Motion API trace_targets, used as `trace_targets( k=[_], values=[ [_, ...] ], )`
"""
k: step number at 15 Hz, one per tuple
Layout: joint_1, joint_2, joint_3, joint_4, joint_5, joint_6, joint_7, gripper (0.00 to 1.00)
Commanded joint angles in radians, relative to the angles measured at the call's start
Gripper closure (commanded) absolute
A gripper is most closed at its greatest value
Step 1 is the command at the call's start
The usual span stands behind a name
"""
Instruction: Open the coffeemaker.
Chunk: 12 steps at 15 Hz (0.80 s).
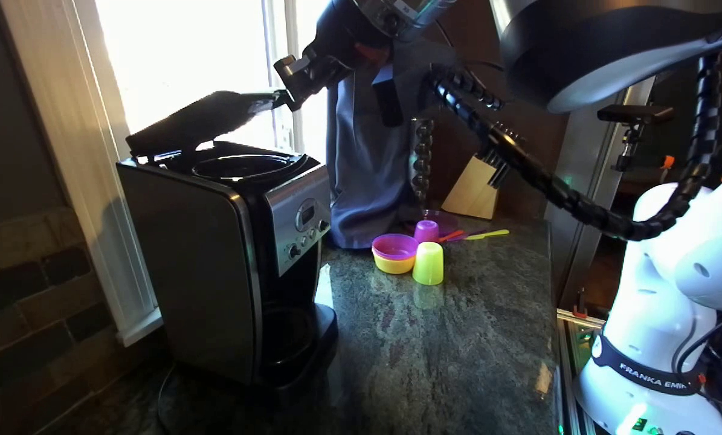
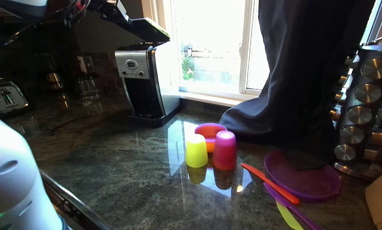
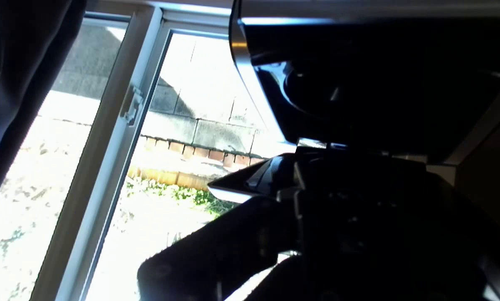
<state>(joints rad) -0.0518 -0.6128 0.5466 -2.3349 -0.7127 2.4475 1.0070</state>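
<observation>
Dark stone countertop (image 1: 475, 344) runs off toward 4 o'clock from the drip coffeemaker (image 1: 209, 260) in an exterior view; all clock positions taken from that machine. White Franka Panda arm (image 1: 657, 260): base at 3 o'clock in an exterior view, far end up over the counter. Window (image 1: 197, 54) at 12 o'clock, dark cloth (image 1: 364, 169) at 2, in an exterior view. Coffeemaker itself black, silver-fronted, upright on the counter by the window. Jar rack (image 2: 351, 103) 3 o'clock, toaster (image 2: 15, 95) 9 o'clock, in an exterior view. Wooden knife block (image 1: 469, 190) between 2 and 3 in an exterior view. Hinged top lid (image 1: 185, 124) up at a slant. Robotiq gripper (image 1: 283, 98) between 12 and 1 in an exterior view, tip meeting lid's free edge; clenched, too dark to tell if grasping the lid. Purple plate (image 2: 306, 183) 4 o'clock, stacked bowls (image 2: 210, 132) also 4, in an exterior view. Yellow-green tumbler (image 2: 196, 151) and magenta tumbler (image 2: 225, 151), both upside down, just beside the bowls. Red knife (image 2: 270, 183) at plate's edge.
</observation>
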Motion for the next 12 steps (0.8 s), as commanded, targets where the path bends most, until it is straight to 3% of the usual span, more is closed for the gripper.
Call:
trace_targets(
  k=[1,11,12],
  values=[
    [-0.046,-0.004,0.014,0.018,-0.139,0.053,0.089,1.00],
    [-0.020,0.056,-0.086,0.060,-0.542,0.193,0.314,1.00],
    [-0.078,0.042,-0.064,0.056,-0.548,0.254,0.323,1.00]
  ],
)
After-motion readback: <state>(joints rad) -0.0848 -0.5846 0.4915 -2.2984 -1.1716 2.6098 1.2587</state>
